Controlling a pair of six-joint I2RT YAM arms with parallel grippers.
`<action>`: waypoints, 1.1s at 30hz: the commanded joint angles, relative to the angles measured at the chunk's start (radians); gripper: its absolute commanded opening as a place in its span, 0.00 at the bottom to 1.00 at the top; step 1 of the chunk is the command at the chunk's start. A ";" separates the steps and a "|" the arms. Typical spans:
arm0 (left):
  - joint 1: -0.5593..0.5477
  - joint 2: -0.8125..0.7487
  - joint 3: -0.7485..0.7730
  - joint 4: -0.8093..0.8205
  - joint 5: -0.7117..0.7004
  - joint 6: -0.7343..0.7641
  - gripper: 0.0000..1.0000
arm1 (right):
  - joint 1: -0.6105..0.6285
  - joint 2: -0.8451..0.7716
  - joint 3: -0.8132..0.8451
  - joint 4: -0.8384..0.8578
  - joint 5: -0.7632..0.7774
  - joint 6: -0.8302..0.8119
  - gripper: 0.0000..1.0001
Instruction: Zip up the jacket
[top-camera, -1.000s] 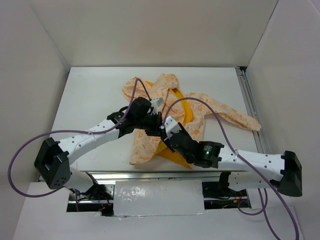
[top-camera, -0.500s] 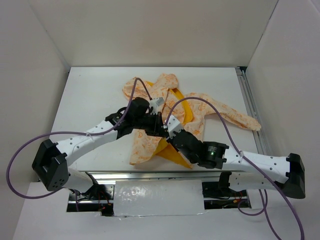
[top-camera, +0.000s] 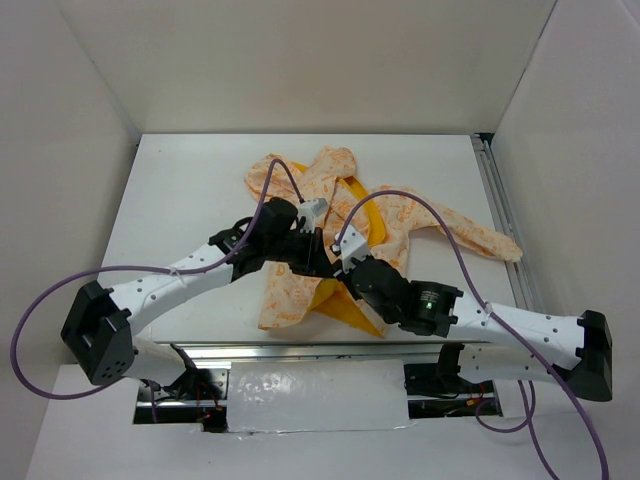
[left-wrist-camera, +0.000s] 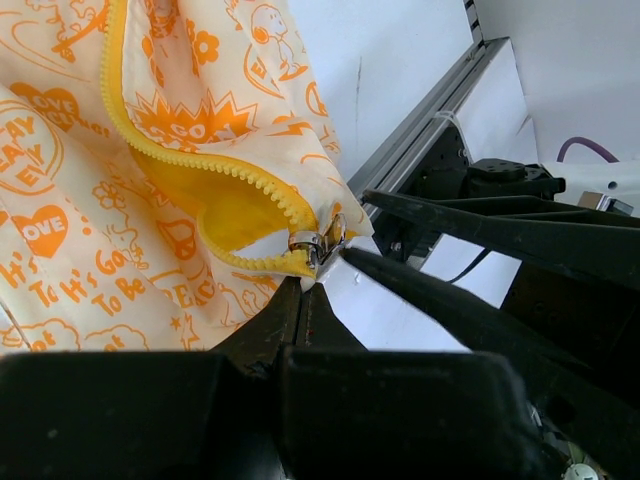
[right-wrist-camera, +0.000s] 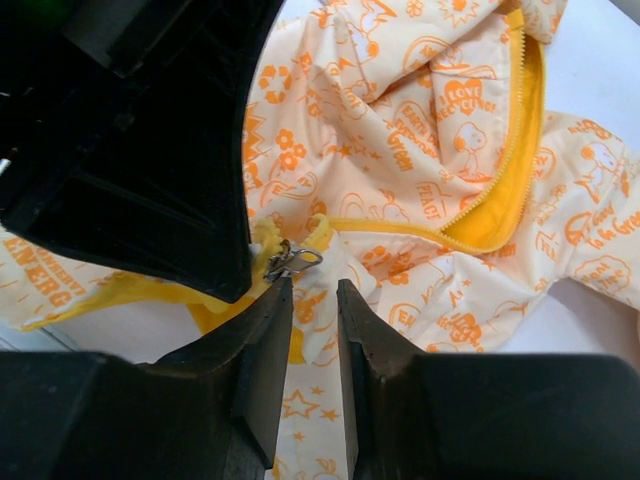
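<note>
The cream and orange jacket (top-camera: 330, 215) lies crumpled mid-table with its yellow lining showing. My left gripper (left-wrist-camera: 303, 287) is shut on the bottom end of the yellow zipper strip, just below the silver zipper slider (left-wrist-camera: 320, 243). In the top view the left gripper (top-camera: 312, 256) and right gripper (top-camera: 332, 262) meet tip to tip over the jacket's lower edge. My right gripper (right-wrist-camera: 312, 285) stands open with a narrow gap. The slider's pull tab (right-wrist-camera: 290, 260) lies just past its left fingertip, not between the jaws. Jacket fabric (right-wrist-camera: 420, 150) shows beyond.
An aluminium rail (top-camera: 500, 200) runs along the table's right edge and another (top-camera: 300, 350) along the front, also seen in the left wrist view (left-wrist-camera: 430, 130). Purple cables (top-camera: 400, 200) loop over the jacket. White walls enclose the table on three sides.
The right gripper has stayed about in place by the zipper slider and its jaws have narrowed. The left gripper has kept its hold and barely moved.
</note>
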 joint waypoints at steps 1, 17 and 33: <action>-0.005 -0.035 -0.004 0.045 0.017 0.035 0.00 | -0.004 -0.021 0.009 0.068 -0.048 -0.003 0.33; 0.036 -0.061 -0.120 0.207 0.224 0.159 0.00 | -0.207 -0.376 -0.210 0.307 -0.484 0.156 0.55; 0.105 -0.042 -0.149 0.307 0.451 0.112 0.00 | -0.439 -0.281 -0.293 0.485 -0.994 0.239 0.65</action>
